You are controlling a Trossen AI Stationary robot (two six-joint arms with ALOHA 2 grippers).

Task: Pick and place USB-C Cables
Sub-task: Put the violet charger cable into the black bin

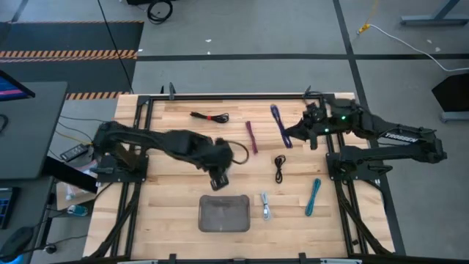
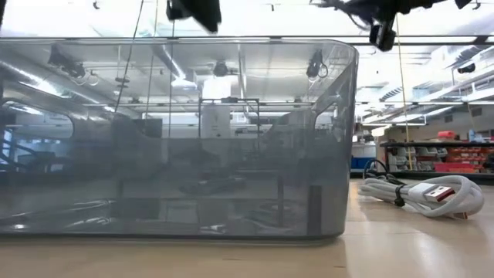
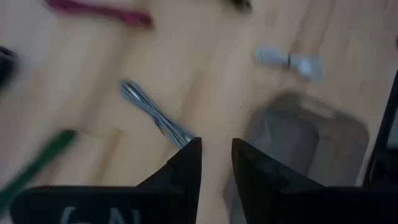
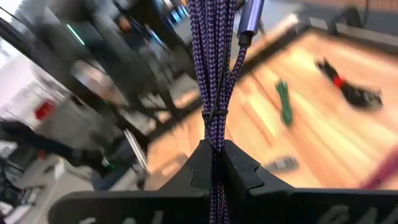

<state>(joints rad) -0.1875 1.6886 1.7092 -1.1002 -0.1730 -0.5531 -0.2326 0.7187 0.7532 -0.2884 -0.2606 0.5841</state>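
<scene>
Purple USB-C cable (image 4: 213, 74) hangs pinched in the right gripper (image 4: 214, 163); left gripper (image 3: 216, 163) slightly spread.

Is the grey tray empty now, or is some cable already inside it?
Empty. From above, the tray shows only its bare floor, and the low view shows nothing through its wall. The white cable lies outside, beside it.

Tray (image 1: 224, 213) sat at table's (image 1: 176, 213) near edge, centre. Two cables lay right of tray: nearer one (image 1: 264, 206) just beside, farther one (image 1: 314, 196) toward right edge. Small coiled cable (image 1: 279, 168) lay behind those. Three more sat along far side: bundled cable (image 1: 210, 116) leftmost, straight cable (image 1: 251, 137) mid, long cable (image 1: 279, 125) rightmost, pinched in right gripper (image 1: 293, 133). Left gripper (image 1: 219, 181) hung behind tray.
</scene>
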